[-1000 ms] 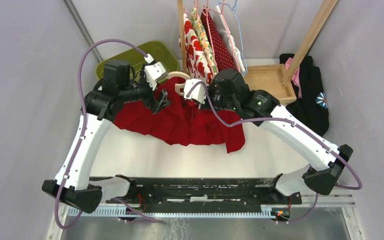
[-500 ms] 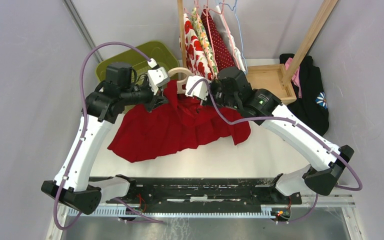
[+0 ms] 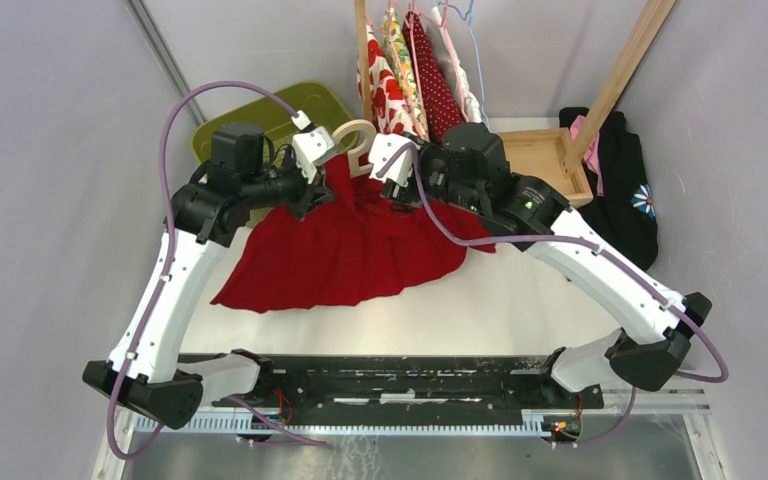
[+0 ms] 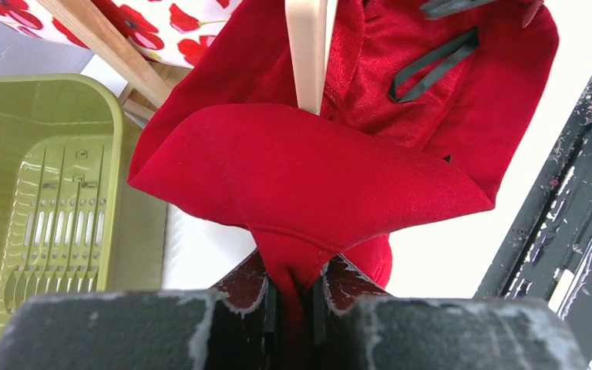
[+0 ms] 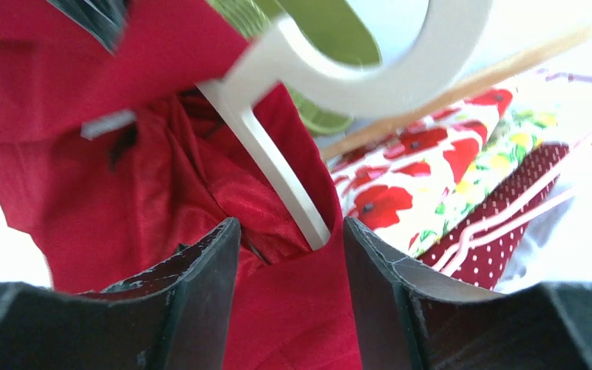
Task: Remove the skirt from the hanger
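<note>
Top external view showed the red fabric skirt (image 3: 345, 250) hanging from the pale wooden hanger (image 3: 353, 135), which was held up over the far middle of the white worktop (image 3: 520, 310). The skirt's hem fanned out towards the near left and rested on the surface. Left wrist view showed the left gripper (image 4: 293, 297) clamped on a fold of the skirt's waistband just below the hanger's arm. Right wrist view showed the right gripper (image 5: 291, 227) with its jaws apart, one on either side of the hanger's other arm and the cloth there, gripping nothing. By my judgement the task was partly done: one side of the waistband was pinched and ready to be drawn off, but the hanger sat inside the skirt, so the skirt was not yet free. The pull off both arms remained. Counted, there was one skirt, one hanger in play and two grippers. There was also one olive green plastic bin (image 3: 260, 115) at the far left, one shallow wooden tray (image 3: 535, 155) at the far right and one black garment (image 3: 625, 200) beside it. About four patterned garments (image 3: 390, 90) hung on the wooden rack at the far side.
</note>
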